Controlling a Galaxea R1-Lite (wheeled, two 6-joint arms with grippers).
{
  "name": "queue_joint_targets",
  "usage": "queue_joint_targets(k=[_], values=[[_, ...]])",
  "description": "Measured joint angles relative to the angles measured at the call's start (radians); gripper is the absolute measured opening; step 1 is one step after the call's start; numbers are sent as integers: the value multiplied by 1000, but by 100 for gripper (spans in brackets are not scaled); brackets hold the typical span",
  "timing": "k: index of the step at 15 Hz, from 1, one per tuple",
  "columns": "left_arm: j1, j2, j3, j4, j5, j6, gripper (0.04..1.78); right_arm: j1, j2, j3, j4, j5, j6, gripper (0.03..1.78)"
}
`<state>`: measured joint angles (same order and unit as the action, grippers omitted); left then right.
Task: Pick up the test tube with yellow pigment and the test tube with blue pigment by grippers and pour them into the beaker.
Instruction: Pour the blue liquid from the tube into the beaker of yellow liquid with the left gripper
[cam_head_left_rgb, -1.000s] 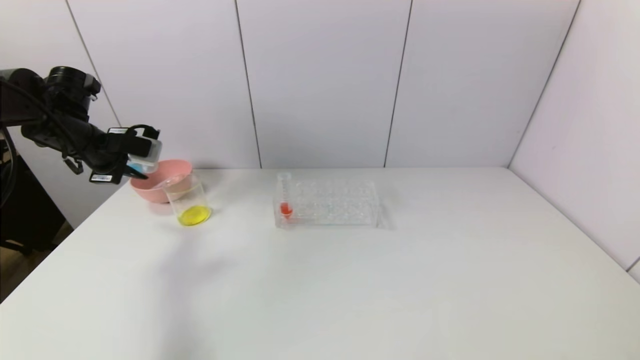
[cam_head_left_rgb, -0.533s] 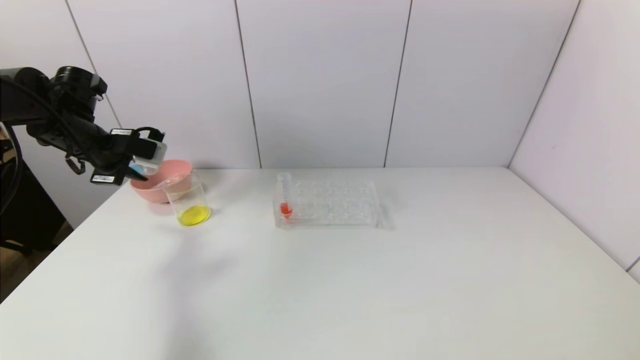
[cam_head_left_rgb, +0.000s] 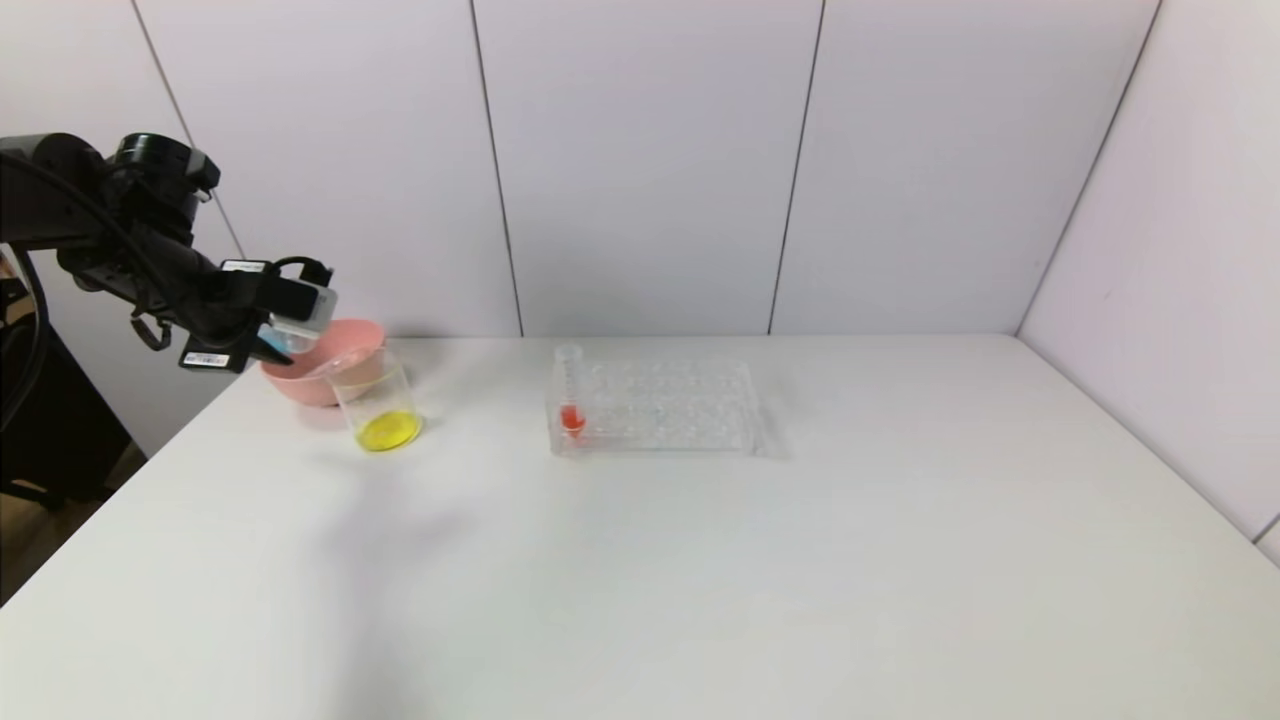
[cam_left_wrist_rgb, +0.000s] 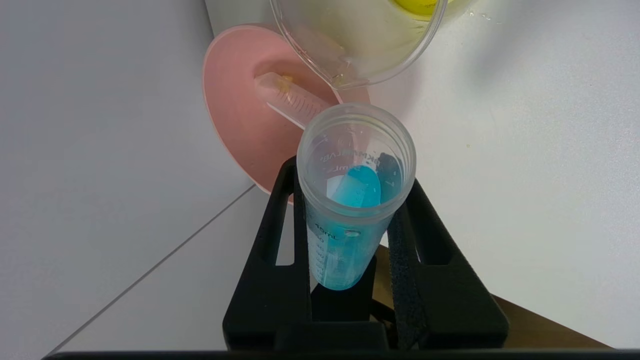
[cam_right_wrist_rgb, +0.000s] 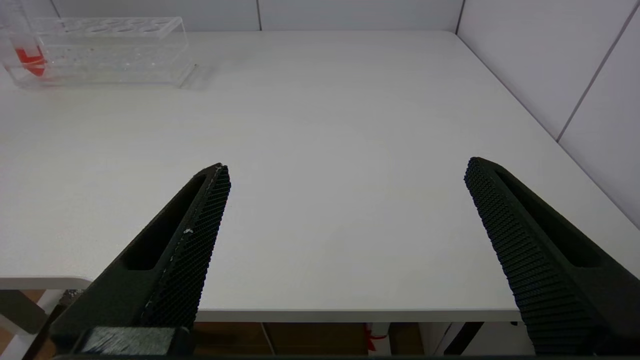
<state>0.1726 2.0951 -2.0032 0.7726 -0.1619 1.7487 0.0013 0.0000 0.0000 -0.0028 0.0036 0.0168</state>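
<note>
Here the blue tube (cam_left_wrist_rgb: 352, 200) sits pinched between the two black fingers (cam_left_wrist_rgb: 280, 260) of the left gripper (cam_left_wrist_rgb: 350, 220), open mouth toward the wrist camera, blue liquid pooled in its lower part. From the head view the tube (cam_head_left_rgb: 275, 343) shows only as a speck of blue at the gripper (cam_head_left_rgb: 285, 335), which hangs at the table's far left, just above the pink bowl (cam_head_left_rgb: 305, 375) and beside the beaker's rim.

The beaker (cam_head_left_rgb: 378, 400) stands on the table (cam_head_left_rgb: 700, 560) touching or just in front of the bowl — which of the two I cannot tell — with yellow liquid (cam_head_left_rgb: 388, 431) across its bottom. In the wrist view its spouted rim (cam_left_wrist_rgb: 350, 75) lies just beyond the tube's mouth, and nothing blue shows in the beaker.

The yellow tube (cam_left_wrist_rgb: 295, 100) lies on its side in the bowl (cam_left_wrist_rgb: 235, 110), only a trace of yellow at its tip.

Well apart toward the table's middle stands the clear rack (cam_head_left_rgb: 655, 408), a red tube (cam_head_left_rgb: 570, 395) upright in its left end; the right wrist view shows the same rack (cam_right_wrist_rgb: 100, 50) and red tube (cam_right_wrist_rgb: 25, 55) far off.

The right gripper (cam_right_wrist_rgb: 345, 200) is out of the head view — its own camera shows it low over the table's near edge, jaws spread wide with nothing between them.
</note>
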Motion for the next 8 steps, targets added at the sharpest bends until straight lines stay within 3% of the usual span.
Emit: queue_joint_targets(k=[8], values=[[-6,3,-1,-12,54,-1,46,0,0,0,0,0,0,171]])
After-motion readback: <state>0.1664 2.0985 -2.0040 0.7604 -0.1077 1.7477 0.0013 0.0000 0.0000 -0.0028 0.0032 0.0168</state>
